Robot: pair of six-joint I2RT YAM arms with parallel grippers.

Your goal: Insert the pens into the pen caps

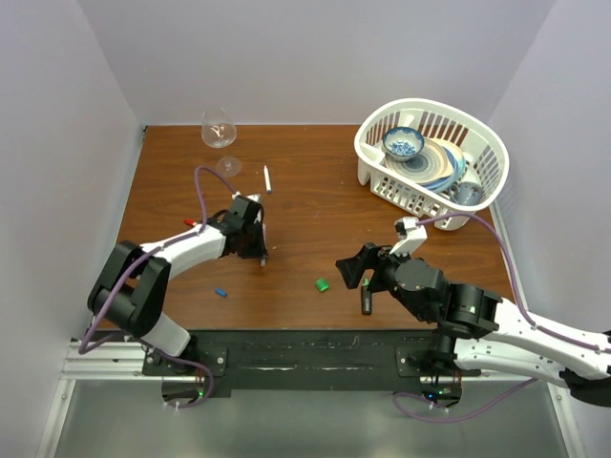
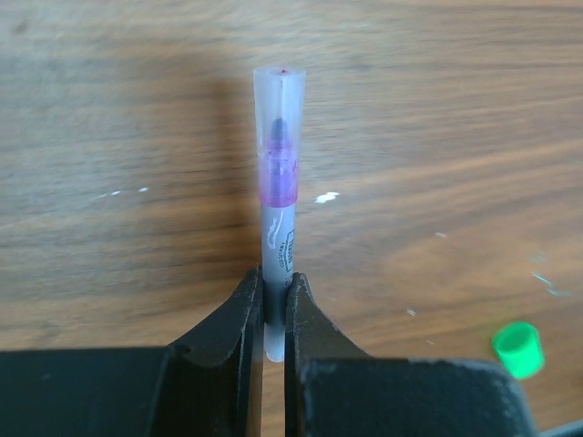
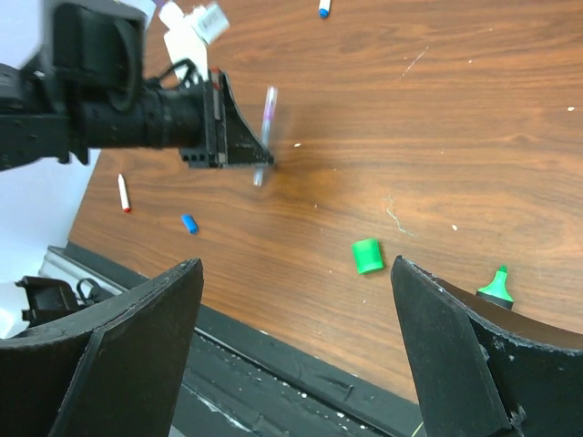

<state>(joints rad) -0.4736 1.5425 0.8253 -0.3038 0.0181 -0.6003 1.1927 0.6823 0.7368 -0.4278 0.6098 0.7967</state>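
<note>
Top external view of the desk (image 1: 315, 205): brown wood, walled on three sides, with both arms reaching in from the near edge.
Basket (image 1: 485, 143): white, slatted, at the far right, holding a blue-patterned bowl and plates.
Left pincer (image 2: 273, 282): closed tight on the lower end of the purple-grey pen (image 2: 278, 182), over the left half of the desk.
Right pincer (image 3: 296, 269): fingers spread wide with nothing between them, high over the near right of the desk.
Wine glass (image 1: 218, 129): clear, at the far edge, left of centre.
Black marker (image 1: 366, 303): on the desk, well below the right pincer, green tip showing in the right wrist view.
Purple-grey pen: translucent with a purple band, pointing straight out from the left fingers.
White pen (image 1: 267, 178): lying beyond the left pincer, near the glass.
Green cap (image 1: 323, 284): on the desk between the two pincers.
Blue cap (image 1: 221, 293): near the front edge, left of the green one.
</note>
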